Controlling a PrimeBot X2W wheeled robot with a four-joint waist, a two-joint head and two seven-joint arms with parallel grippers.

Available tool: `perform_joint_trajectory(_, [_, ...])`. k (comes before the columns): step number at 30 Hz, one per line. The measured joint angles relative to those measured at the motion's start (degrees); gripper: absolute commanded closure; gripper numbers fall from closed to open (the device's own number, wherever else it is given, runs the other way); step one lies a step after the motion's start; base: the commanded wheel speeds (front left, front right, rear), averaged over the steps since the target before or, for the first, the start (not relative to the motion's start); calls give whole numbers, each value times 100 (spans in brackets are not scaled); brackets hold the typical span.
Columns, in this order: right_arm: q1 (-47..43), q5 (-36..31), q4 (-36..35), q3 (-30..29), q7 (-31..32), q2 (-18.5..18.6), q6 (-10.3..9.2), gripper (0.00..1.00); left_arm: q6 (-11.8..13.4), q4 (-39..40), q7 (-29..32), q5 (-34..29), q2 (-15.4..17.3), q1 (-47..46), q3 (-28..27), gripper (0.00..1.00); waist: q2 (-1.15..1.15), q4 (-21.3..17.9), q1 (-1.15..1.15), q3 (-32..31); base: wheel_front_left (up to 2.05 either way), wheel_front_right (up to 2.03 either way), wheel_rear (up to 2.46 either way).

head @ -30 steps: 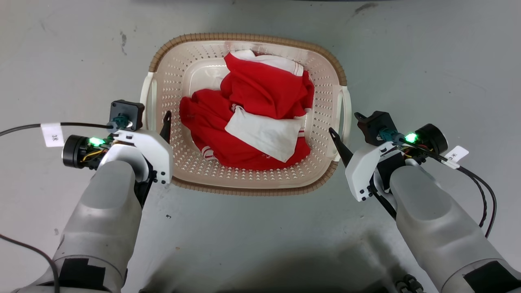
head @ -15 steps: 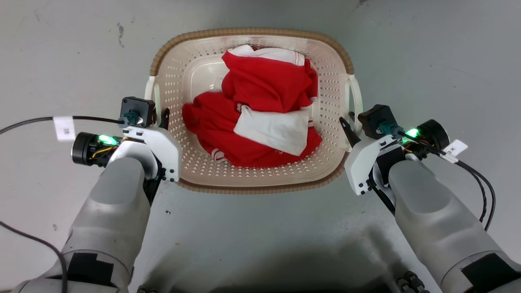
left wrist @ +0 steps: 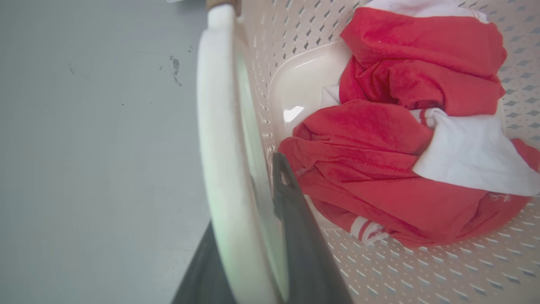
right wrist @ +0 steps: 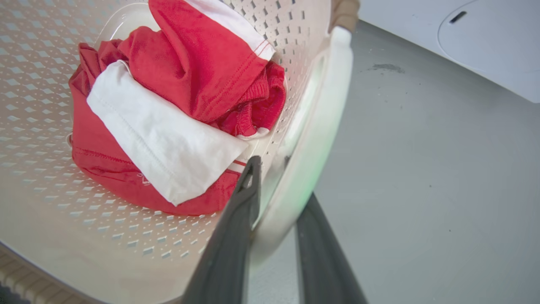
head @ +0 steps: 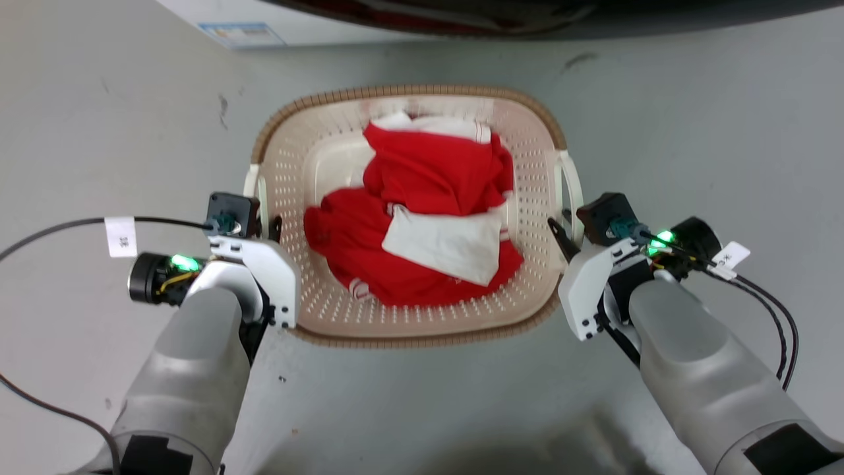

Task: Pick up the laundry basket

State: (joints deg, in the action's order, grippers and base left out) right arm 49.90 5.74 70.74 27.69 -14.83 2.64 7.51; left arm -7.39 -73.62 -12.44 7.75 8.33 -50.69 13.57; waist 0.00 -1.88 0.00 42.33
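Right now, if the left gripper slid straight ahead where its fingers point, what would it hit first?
The left gripper straddles the white handle, so probably the brown rim at the handle's far end.

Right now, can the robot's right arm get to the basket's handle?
Probably yes. In the right wrist view the white handle sits between the right gripper's jaws, one inside the basket, one outside, and nothing blocks it.

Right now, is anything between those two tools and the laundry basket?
Nothing visible. On the cream perforated plastic basket, the left tool straddles the left white handle and the right tool the right white handle.
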Motion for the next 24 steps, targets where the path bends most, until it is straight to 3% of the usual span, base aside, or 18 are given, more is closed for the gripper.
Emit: perform_joint_trajectory(24, [-1118, 1000, 204, 693, 834, 4, 3, 100, 5, -10, 904, 1042, -163, 1403, 834, 100, 0, -22, -1, -2347, 0, 0, 0])
